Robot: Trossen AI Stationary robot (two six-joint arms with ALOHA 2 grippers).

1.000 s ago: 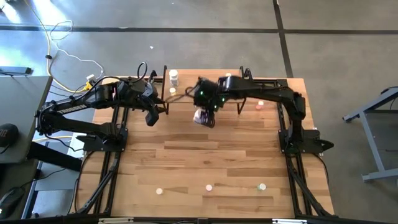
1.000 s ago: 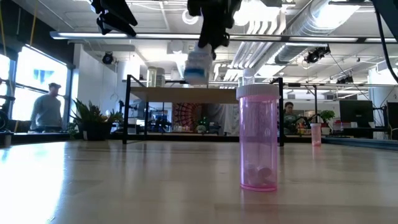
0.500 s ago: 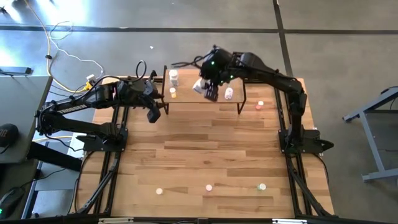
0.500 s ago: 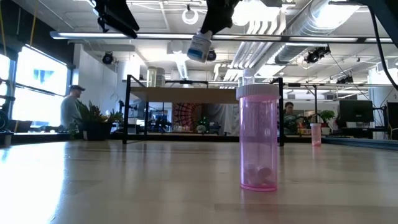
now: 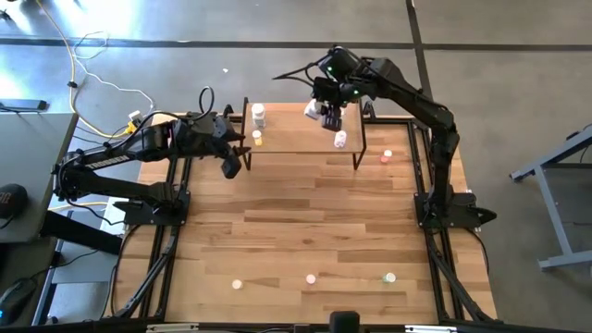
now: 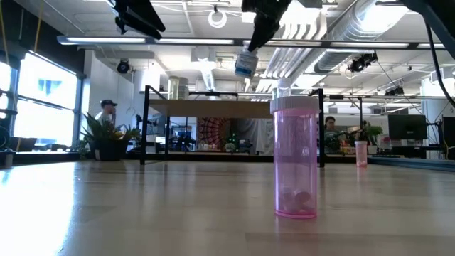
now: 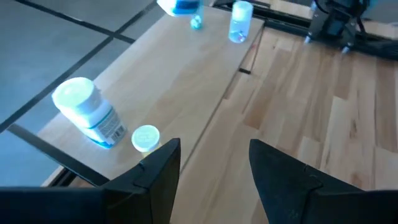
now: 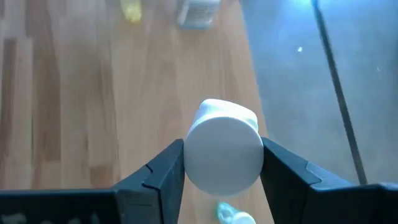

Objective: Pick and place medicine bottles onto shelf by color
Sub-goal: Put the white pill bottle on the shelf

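Your right end effector grips a white bottle above the shelf. Your left end effector waits partly open beside the shelf's other end, near a second white bottle and a yellow bottle.

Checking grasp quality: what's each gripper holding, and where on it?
Right gripper clamps a white bottle by its sides near the cap, above the shelf. Left gripper: nothing.

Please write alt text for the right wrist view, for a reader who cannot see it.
The right pincer grips a white-capped medicine bottle between its two dark fingers, above the light-wood shelf. Farther along the shelf stand a larger white bottle and a small yellow bottle.
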